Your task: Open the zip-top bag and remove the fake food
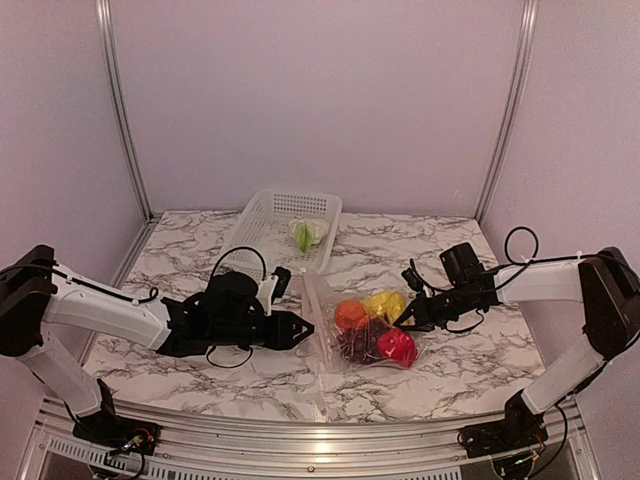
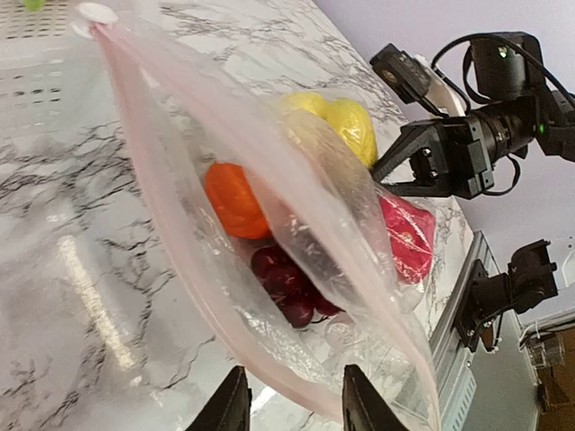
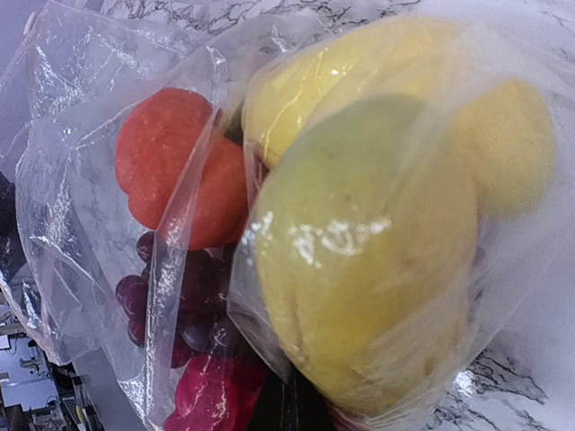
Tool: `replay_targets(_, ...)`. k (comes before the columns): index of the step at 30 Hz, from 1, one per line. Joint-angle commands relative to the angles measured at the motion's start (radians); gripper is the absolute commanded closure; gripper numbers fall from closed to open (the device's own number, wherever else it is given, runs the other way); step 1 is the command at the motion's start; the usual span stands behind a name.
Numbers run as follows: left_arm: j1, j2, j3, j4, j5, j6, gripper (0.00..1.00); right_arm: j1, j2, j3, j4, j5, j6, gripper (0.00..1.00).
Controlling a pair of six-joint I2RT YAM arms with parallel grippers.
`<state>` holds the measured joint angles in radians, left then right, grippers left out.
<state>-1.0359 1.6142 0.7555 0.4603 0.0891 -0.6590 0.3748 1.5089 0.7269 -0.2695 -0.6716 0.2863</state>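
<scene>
The fingers of the right gripper [image 1: 402, 321] are shut on the thin plastic of the zip-top bag [image 1: 325, 345] beside the yellow pieces [image 1: 384, 304]. The left gripper [image 2: 295, 409] holds its fingers apart astride the bag's zip edge, mid-table. A cabbage [image 1: 305, 234] lies in the white basket [image 1: 262, 215] behind.

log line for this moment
cabbage in basket | other food in zip-top bag | left gripper at zip strip, open | right gripper at bag

The clear, crinkled zip-top bag [image 1: 322, 325] lies on the marble table [image 1: 200, 370] with its zip strip along the left edge, holding an orange fruit [image 1: 350, 315], yellow pieces [image 1: 384, 304], purple grapes [image 1: 358, 346] and a red piece [image 1: 397, 347], while the white-green cabbage [image 1: 305, 235] lies apart in the white basket [image 1: 262, 222].
</scene>
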Motion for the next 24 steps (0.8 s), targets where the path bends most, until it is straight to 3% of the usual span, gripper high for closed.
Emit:
replay_targets(1,0.044,-0.181,-0.091,-0.295,-0.251,-0.076,0.67,0.015,0.041,-0.008,-0.078,0.076,-0.031,1.0)
replay_targets(8,0.056,-0.288,-0.089,-0.387,-0.144,-0.007,0.63,0.015,0.041,-0.007,-0.071,0.072,-0.032,1.0)
replay_targets(11,0.056,-0.299,-0.089,-0.306,-0.049,-0.011,0.72,0.015,0.045,-0.006,-0.063,0.07,-0.027,1.0)
replay_targets(14,0.056,-0.223,-0.018,-0.275,0.039,-0.027,0.86,0.015,0.048,-0.005,-0.058,0.064,-0.023,1.0)
replay_targets(18,0.057,-0.09,0.064,-0.195,0.133,-0.085,0.97,0.015,0.048,-0.007,-0.051,0.064,-0.018,1.0)
replay_targets(24,0.06,0.062,0.165,-0.172,0.175,-0.127,1.0,0.015,0.041,-0.011,-0.043,0.07,-0.002,1.0)
